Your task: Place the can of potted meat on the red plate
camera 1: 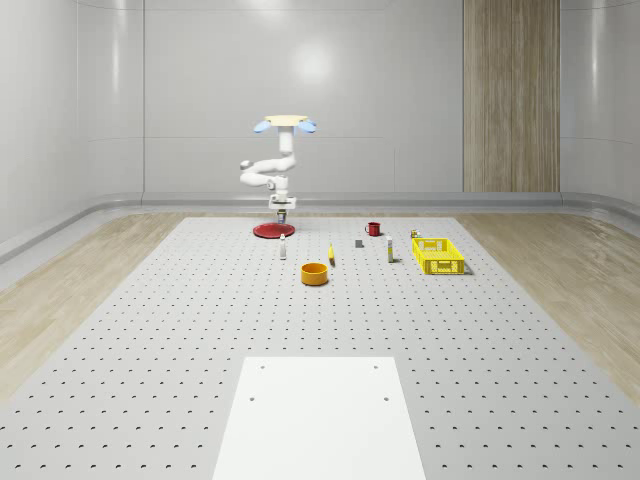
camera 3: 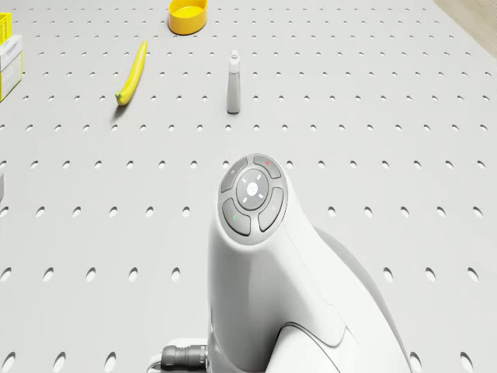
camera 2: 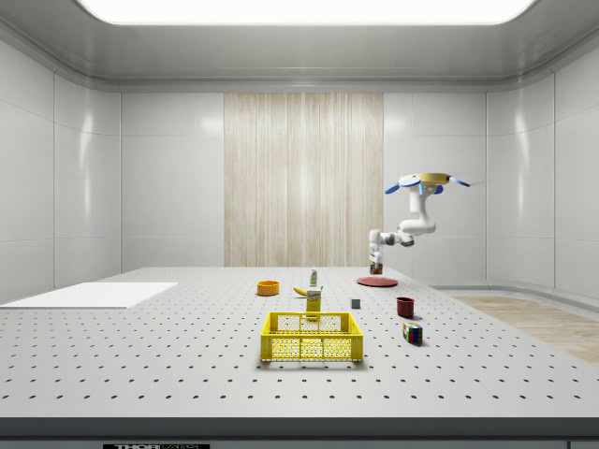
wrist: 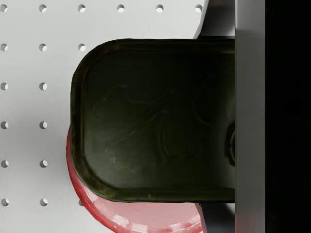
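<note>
The drone point(camera 1: 286, 123) hovers over the far end of the perforated table, above the red plate point(camera 1: 272, 231). Its white arm bends down, and the gripper point(camera 1: 283, 212) is shut on the can of potted meat point(camera 1: 283, 216), held a little above the plate. The side view has the gripper point(camera 2: 377, 266) just over the plate point(camera 2: 376, 281). In the wrist view the dark can point(wrist: 155, 121) lies between both fingers point(wrist: 250, 116), with the plate's red rim point(wrist: 141, 216) showing beneath it.
Nearer than the plate stand a small grey bottle point(camera 1: 284, 248), a banana point(camera 1: 331, 254) and a yellow bowl point(camera 1: 314, 273). A red mug point(camera 1: 373, 229) and a yellow basket point(camera 1: 437, 254) sit toward the whole-scene view's right. A white sheet point(camera 1: 320, 415) lies at the front.
</note>
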You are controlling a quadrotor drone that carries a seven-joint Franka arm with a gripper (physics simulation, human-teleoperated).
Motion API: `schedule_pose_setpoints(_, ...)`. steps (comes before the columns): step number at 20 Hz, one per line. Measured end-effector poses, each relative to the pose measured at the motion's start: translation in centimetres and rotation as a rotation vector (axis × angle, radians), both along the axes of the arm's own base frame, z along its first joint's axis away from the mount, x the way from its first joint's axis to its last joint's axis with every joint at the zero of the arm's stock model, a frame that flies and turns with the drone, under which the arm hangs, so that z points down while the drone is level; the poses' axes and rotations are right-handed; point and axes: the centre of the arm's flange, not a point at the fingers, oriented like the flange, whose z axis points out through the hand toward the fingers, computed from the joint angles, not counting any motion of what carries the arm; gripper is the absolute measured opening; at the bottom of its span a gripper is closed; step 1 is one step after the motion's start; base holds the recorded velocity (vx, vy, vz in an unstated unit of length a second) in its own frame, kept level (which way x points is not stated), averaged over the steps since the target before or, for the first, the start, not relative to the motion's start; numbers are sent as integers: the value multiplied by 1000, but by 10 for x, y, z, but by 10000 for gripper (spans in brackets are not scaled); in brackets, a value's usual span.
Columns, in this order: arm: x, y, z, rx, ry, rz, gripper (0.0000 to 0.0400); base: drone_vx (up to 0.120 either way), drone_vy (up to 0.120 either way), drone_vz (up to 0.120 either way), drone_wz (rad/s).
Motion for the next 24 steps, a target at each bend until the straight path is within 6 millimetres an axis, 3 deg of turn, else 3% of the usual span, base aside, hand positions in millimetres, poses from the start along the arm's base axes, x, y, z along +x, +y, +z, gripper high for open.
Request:
schedule_pose_setpoints(10,0,0,0,0,0,0,286,0,-116,0,0)
schedule_pose_setpoints(24,0,0,40,0,0,0,285,0,0,0,0)
